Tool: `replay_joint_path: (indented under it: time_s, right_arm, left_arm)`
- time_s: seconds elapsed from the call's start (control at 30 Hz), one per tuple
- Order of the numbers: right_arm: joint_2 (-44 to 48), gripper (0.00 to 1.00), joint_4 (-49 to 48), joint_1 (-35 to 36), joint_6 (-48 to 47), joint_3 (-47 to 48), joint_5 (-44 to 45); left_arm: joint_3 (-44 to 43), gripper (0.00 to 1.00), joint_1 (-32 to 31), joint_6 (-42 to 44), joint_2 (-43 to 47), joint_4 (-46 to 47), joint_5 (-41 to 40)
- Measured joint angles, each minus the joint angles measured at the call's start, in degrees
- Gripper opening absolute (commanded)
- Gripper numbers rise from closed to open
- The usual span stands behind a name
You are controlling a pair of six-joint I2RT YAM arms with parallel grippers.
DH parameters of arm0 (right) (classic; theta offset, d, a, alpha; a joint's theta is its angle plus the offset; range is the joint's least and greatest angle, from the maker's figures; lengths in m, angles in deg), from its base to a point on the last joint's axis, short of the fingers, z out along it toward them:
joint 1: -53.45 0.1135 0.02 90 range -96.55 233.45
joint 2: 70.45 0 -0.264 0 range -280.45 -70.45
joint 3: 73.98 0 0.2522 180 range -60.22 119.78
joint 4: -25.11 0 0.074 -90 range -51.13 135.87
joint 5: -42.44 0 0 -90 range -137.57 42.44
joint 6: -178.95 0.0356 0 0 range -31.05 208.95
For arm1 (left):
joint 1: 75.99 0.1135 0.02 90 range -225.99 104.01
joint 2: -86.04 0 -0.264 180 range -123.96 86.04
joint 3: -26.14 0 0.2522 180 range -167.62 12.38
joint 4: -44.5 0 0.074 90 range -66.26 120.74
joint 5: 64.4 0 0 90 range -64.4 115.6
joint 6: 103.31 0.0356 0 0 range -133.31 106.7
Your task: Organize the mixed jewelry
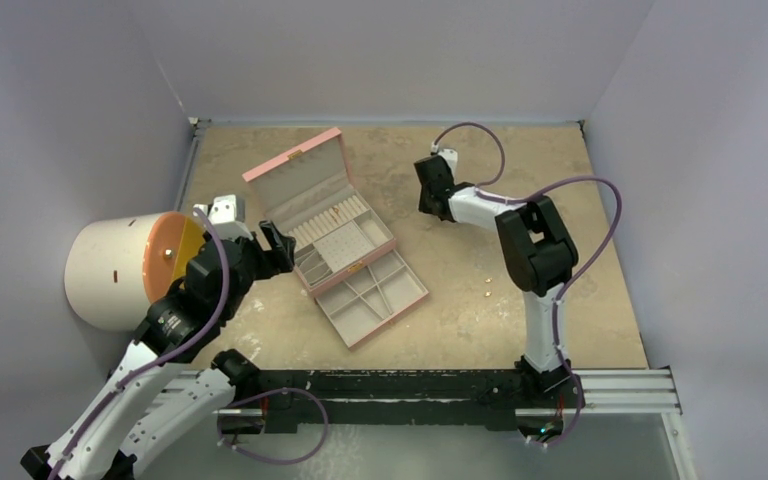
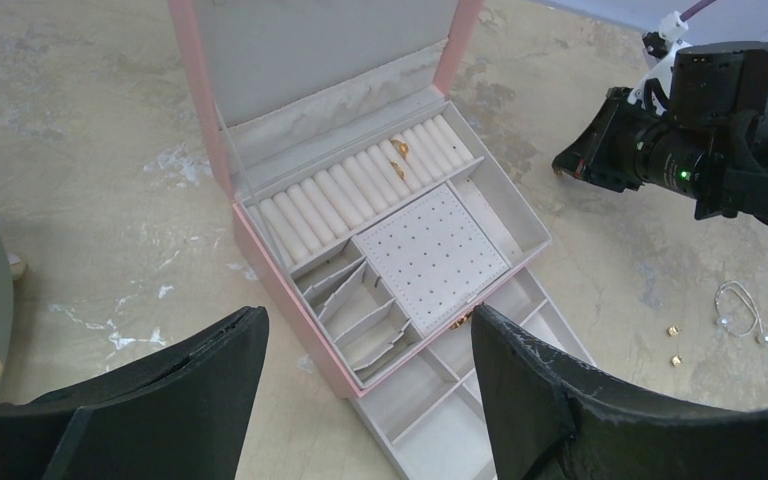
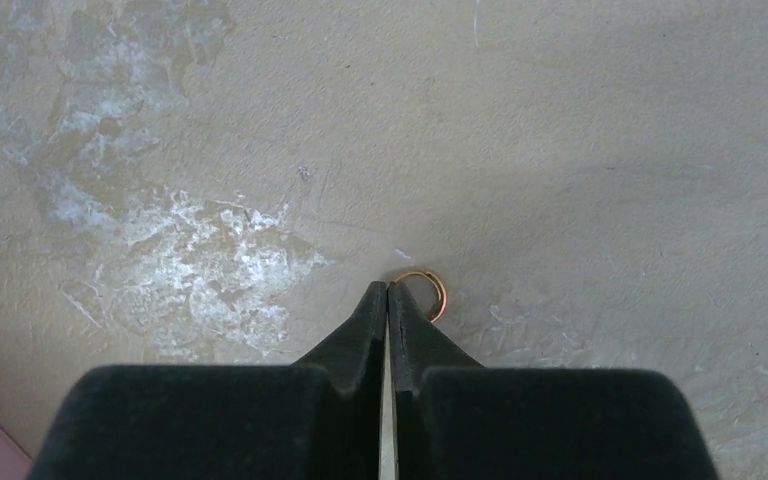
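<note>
My right gripper is down at the bare table top with its jaws pressed together. A small gold ring is caught by its edge at the very fingertips, its loop sticking out to the right. In the top view this gripper stands right of the open pink jewelry box. My left gripper hovers open and holding nothing over the box's front corner. Two gold rings sit in the box's ring rolls. Two tiny gold studs and a thin wire piece lie loose on the table.
A white cylinder with an orange face lies at the left wall beside my left arm. The box's lower drawer is pulled out toward the near edge. Walls close the table on three sides. The right arm's wrist camera shows beyond the box.
</note>
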Motion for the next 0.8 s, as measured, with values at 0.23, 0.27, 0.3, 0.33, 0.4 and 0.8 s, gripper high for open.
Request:
replay_joint_path:
  time_s: [0.23, 0.27, 0.3, 0.33, 0.4, 0.8]
  right_arm:
    - [3.37, 0.0, -1.36, 0.55, -0.09, -5.09, -0.04]
    - [4.11, 0.0, -1.31, 0.74, -0.09, -6.08, -0.04]
    - [4.85, 0.0, -1.33, 0.94, -0.09, -7.06, -0.07]
    - [5.55, 0.0, -1.29, 1.14, -0.09, -7.91, -0.11]
    - [7.58, 0.0, -1.09, 1.73, -0.09, -10.36, -0.55]
    - [25.97, 0.0, -0.15, 5.2, -2.34, -23.28, -5.81]
  left_arm:
    - [0.0, 0.74, 0.35, 0.02, -0.07, 0.0, 0.2]
    - [0.0, 0.74, 0.37, 0.02, -0.07, 0.0, 0.22]
    - [0.0, 0.74, 0.39, 0.02, -0.07, 0.0, 0.24]
    - [0.0, 0.74, 0.42, 0.02, -0.09, 0.0, 0.26]
    - [0.0, 0.74, 0.42, 0.02, -0.15, 0.0, 0.31]
    - [0.0, 0.74, 0.5, 0.0, -0.17, 0.0, 1.14]
